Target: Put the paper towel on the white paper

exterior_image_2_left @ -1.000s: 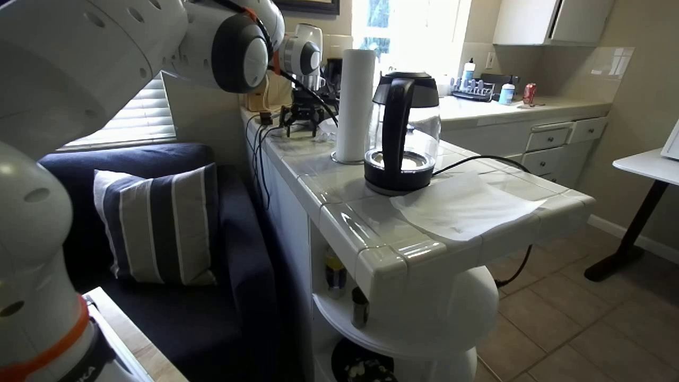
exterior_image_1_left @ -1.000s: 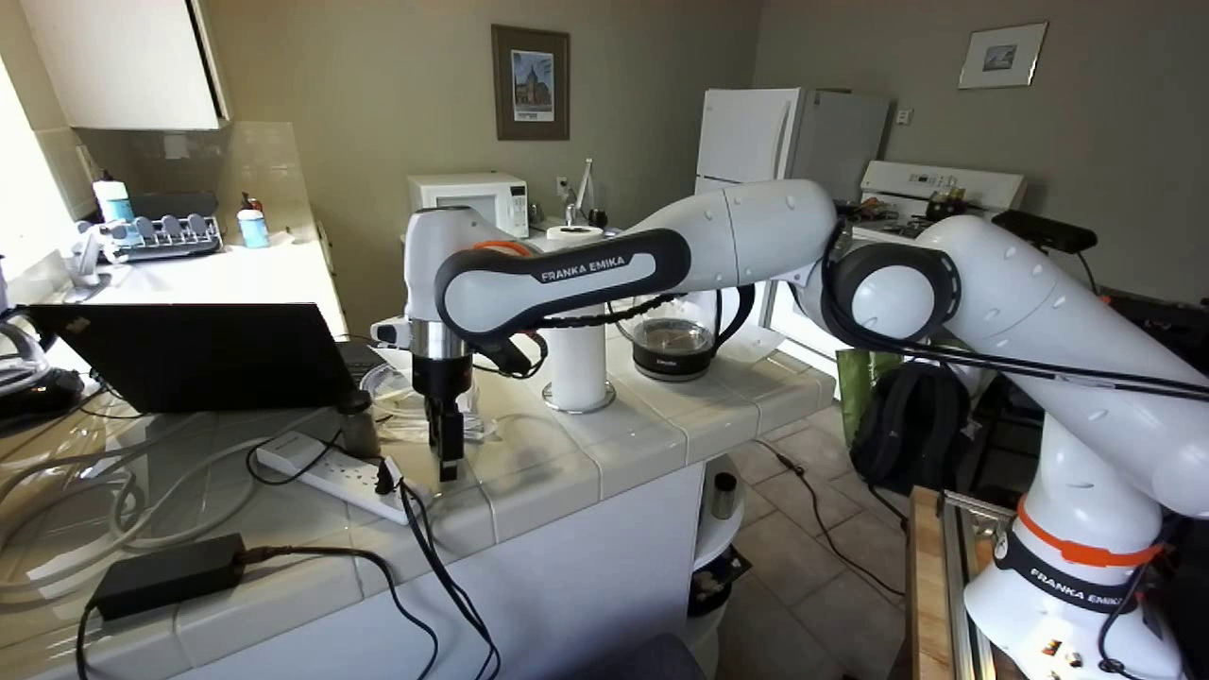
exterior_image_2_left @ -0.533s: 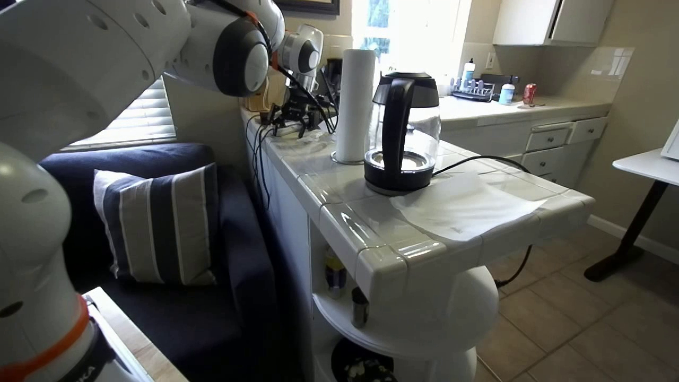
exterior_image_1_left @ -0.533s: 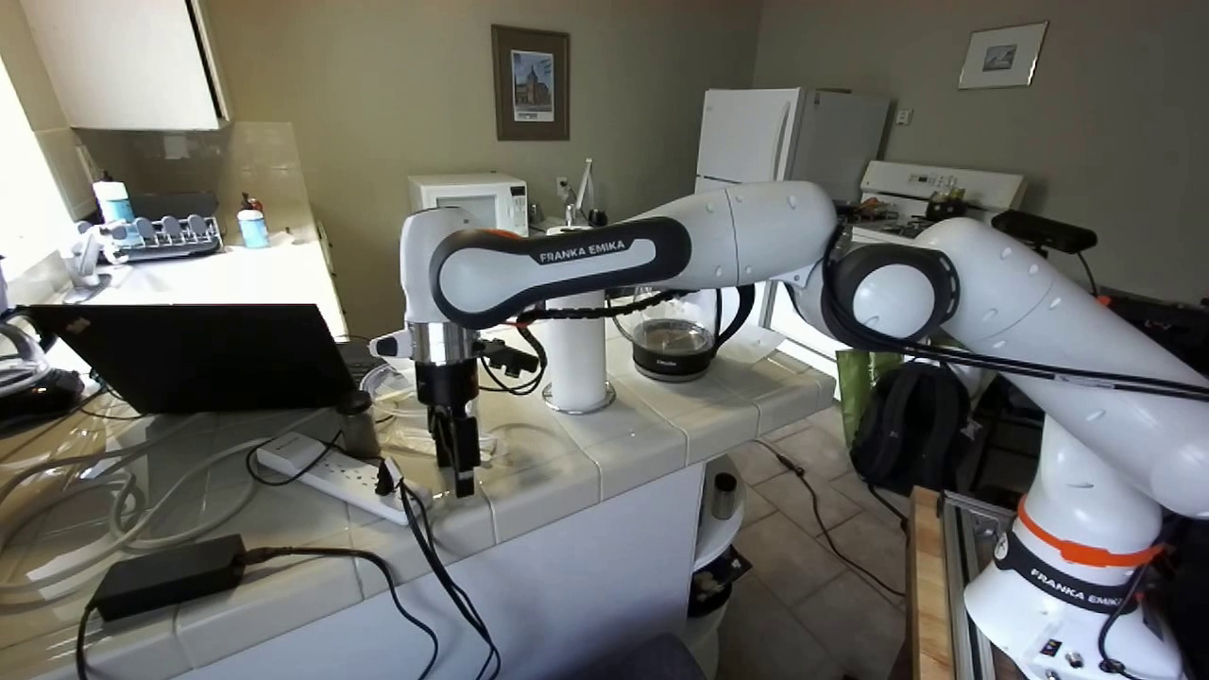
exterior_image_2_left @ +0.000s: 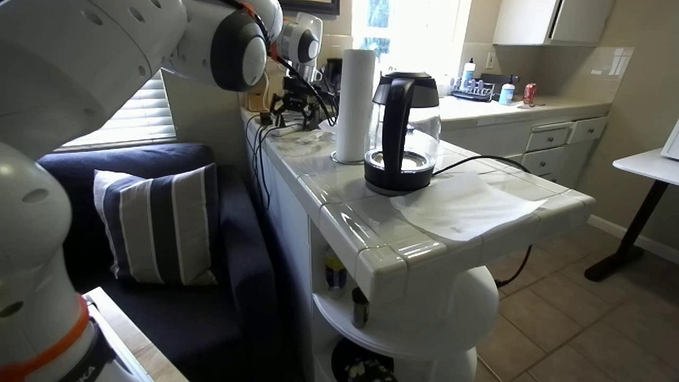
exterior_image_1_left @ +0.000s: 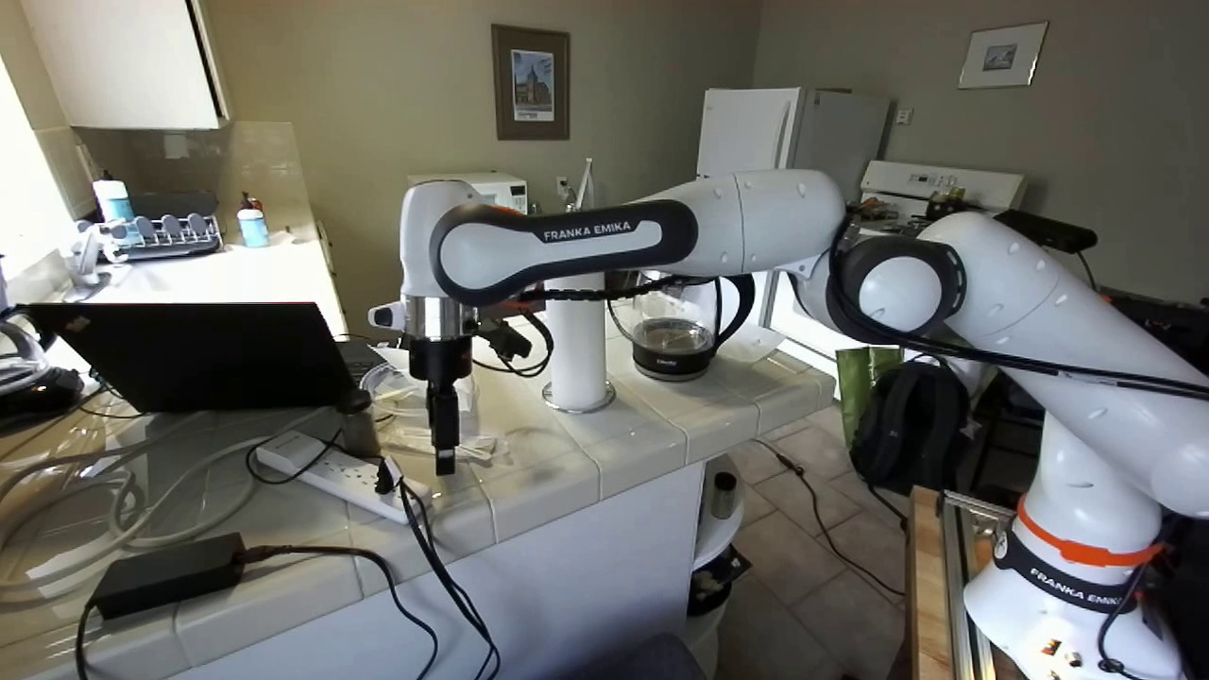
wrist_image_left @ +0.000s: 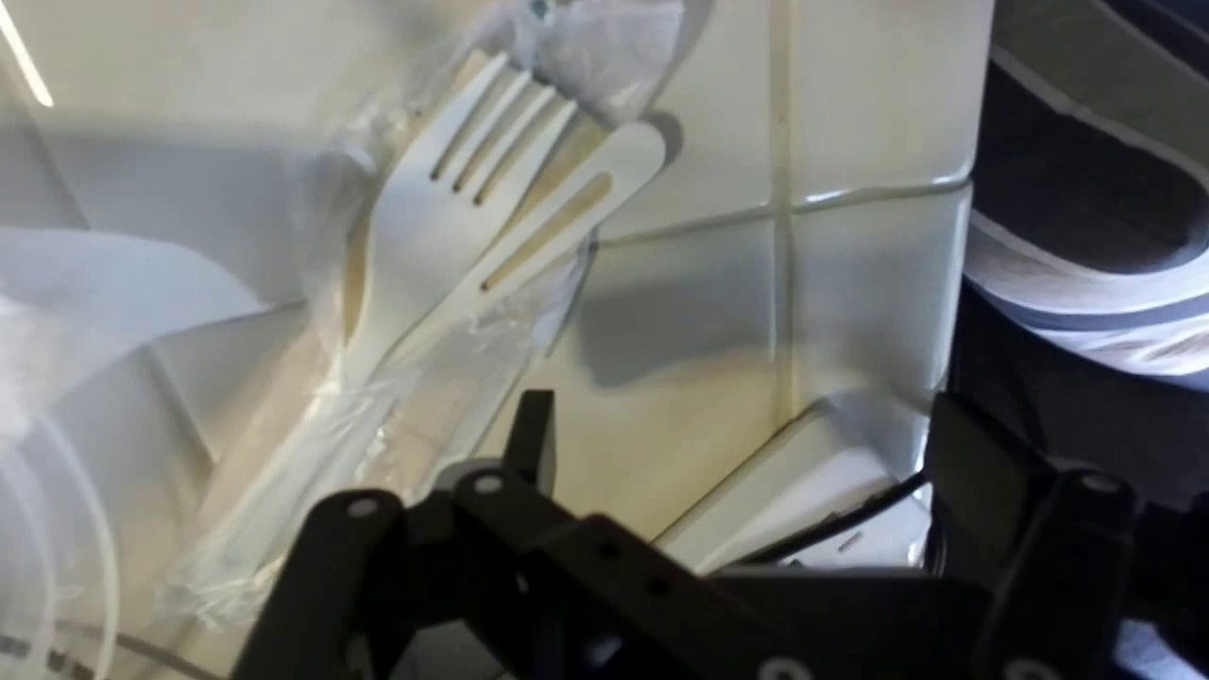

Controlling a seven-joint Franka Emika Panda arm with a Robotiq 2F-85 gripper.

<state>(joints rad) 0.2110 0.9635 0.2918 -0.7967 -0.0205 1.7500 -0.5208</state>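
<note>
The paper towel is a tall white roll upright on a round metal base, in both exterior views [exterior_image_1_left: 578,354] [exterior_image_2_left: 355,106]. The white paper [exterior_image_2_left: 467,207] lies flat at the counter's end, beyond the kettle from the roll; only a bit of it [exterior_image_1_left: 753,342] shows past the kettle elsewhere. My gripper [exterior_image_1_left: 444,458] points down above the counter, apart from the roll, on the side away from the kettle. It also shows in an exterior view [exterior_image_2_left: 294,114]. In the wrist view my gripper [wrist_image_left: 740,416] is open, with nothing between its fingers. Roll and paper are out of the wrist view.
A glass kettle [exterior_image_1_left: 672,359] with black handle [exterior_image_2_left: 398,127] stands between roll and paper. Wrapped plastic cutlery [wrist_image_left: 425,236] lies under my gripper, beside a power strip [exterior_image_1_left: 331,477] with black cables. A laptop [exterior_image_1_left: 194,359] stands behind. The counter's edge [wrist_image_left: 954,283] is close by.
My gripper first dips and swings slightly toward the roll side, then rises and swings back, now a little higher than one second ago. It stays open. Roll, kettle and paper have not moved.
</note>
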